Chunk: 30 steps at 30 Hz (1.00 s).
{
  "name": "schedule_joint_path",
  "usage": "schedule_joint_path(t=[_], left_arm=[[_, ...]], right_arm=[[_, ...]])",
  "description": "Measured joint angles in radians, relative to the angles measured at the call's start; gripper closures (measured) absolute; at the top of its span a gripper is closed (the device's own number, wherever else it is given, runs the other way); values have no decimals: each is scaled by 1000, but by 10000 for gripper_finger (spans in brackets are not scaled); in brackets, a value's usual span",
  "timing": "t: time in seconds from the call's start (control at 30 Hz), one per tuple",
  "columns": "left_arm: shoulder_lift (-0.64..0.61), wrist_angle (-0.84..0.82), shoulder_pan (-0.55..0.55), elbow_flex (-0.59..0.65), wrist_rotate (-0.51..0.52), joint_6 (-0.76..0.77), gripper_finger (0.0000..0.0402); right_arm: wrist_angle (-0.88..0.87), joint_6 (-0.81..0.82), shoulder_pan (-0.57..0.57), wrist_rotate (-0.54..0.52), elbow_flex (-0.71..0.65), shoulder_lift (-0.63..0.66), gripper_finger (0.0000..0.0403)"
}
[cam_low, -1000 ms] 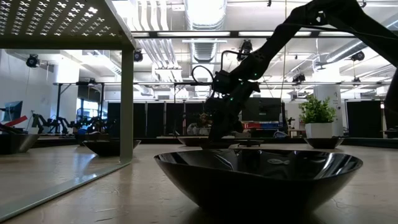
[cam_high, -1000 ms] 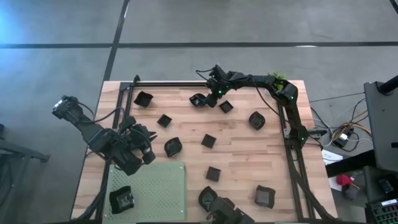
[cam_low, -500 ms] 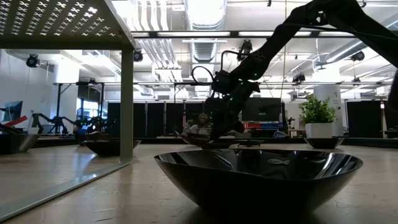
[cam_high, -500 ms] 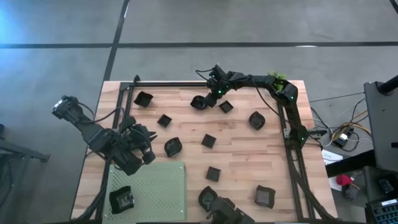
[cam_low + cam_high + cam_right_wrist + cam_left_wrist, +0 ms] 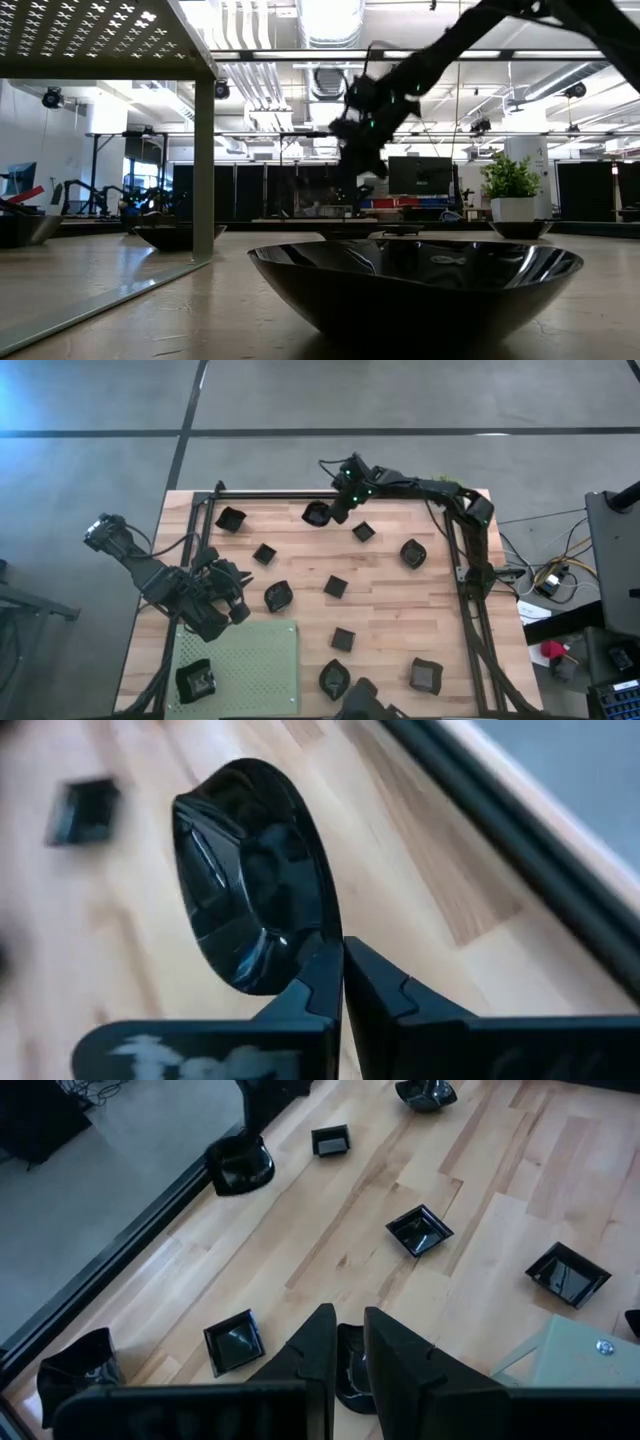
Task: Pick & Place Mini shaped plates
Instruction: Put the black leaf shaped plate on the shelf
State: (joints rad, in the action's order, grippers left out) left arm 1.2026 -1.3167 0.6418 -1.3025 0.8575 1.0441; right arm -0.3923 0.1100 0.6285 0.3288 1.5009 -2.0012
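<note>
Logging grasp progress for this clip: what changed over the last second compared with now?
The right gripper, shut on a round black dish, has lifted it off the table and raised it almost straight up; the right wrist view shows the dish pinched by its rim. The left gripper stayed near the green mat, and the other dishes did not move.
</note>
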Motion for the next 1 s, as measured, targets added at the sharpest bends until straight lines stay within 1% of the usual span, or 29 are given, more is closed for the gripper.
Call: schedule_joint_path(t=[0.13, 0.23, 0.37, 0.5, 0.53, 0.6, 0.7, 0.77, 0.9, 1.0], left_arm=[[0, 11, 0, 0, 22, -39, 353], [0, 48, 0, 0, 41, -114, 353], [0, 156, -1, 19, 93, -298, 353], [0, 327, -8, 63, 150, -558, 353], [0, 367, -10, 74, 162, -615, 353], [0, 439, -16, 91, 208, -681, 353], [0, 521, -28, 119, 306, -728, 353], [0, 549, -38, 140, 348, -755, 353], [0, 584, -76, 173, 368, -748, 353], [0, 645, -114, 193, 379, -748, 353]], right_arm=[[-7, -7, -38, -29, -1, 95, 395], [-22, -21, -80, -89, -7, 164, 395], [-16, -39, -159, -165, -25, 251, 395], [-17, -73, -249, -255, -35, 310, 395], [-19, -80, -270, -272, -36, 321, 395], [-13, -87, -306, -281, -36, 341, 395], [19, -90, -353, -282, -35, 357, 395], [36, -91, -380, -284, -35, 359, 395], [68, -94, -419, -311, -35, 360, 395], [78, -95, -438, -339, -35, 357, 395]])
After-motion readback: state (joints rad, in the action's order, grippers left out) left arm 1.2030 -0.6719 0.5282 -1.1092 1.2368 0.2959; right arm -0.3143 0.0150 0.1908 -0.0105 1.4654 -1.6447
